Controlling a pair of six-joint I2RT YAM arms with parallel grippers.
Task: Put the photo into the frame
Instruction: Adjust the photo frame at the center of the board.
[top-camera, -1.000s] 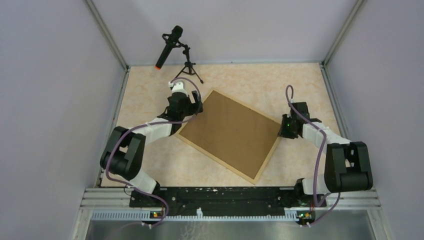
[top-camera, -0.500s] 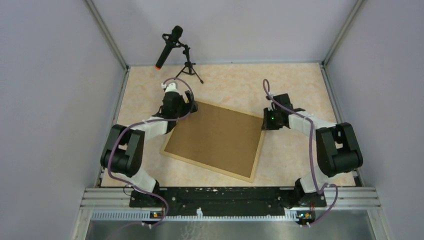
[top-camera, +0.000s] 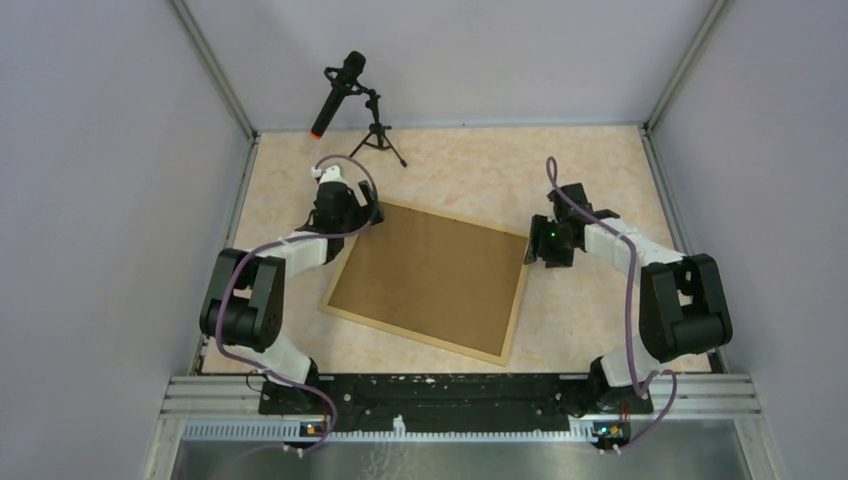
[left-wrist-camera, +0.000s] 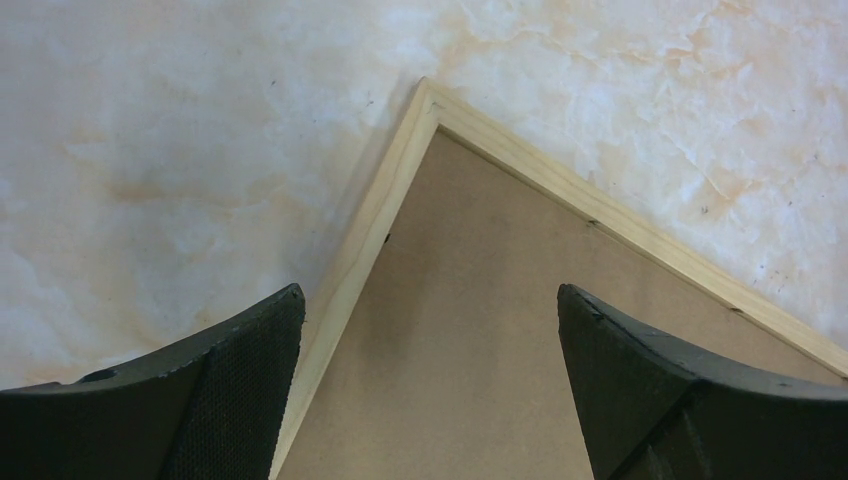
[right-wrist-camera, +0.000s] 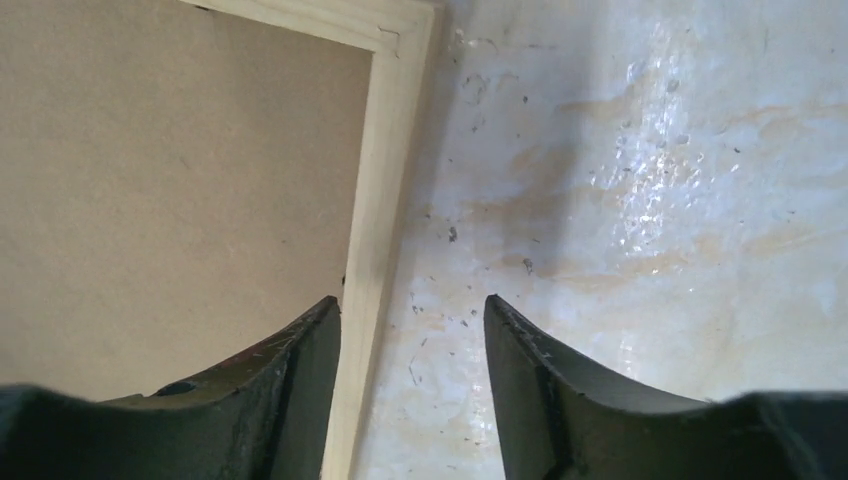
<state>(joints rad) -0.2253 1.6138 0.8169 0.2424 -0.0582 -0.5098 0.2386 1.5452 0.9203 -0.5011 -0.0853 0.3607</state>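
Brown backing board (top-camera: 430, 275) faces up inside the frame (top-camera: 514, 300), which lies flat on the table (top-camera: 470, 165) and is now turned squarer to the arms than a second ago. The right gripper (right-wrist-camera: 412, 320) has just let go of the far right corner; its jaws stand apart, straddling the rail. The left gripper (left-wrist-camera: 430, 310) hangs wide open over the far left corner. The photo is not visible in any view; presumably it sits beneath the board, so the task appears near complete
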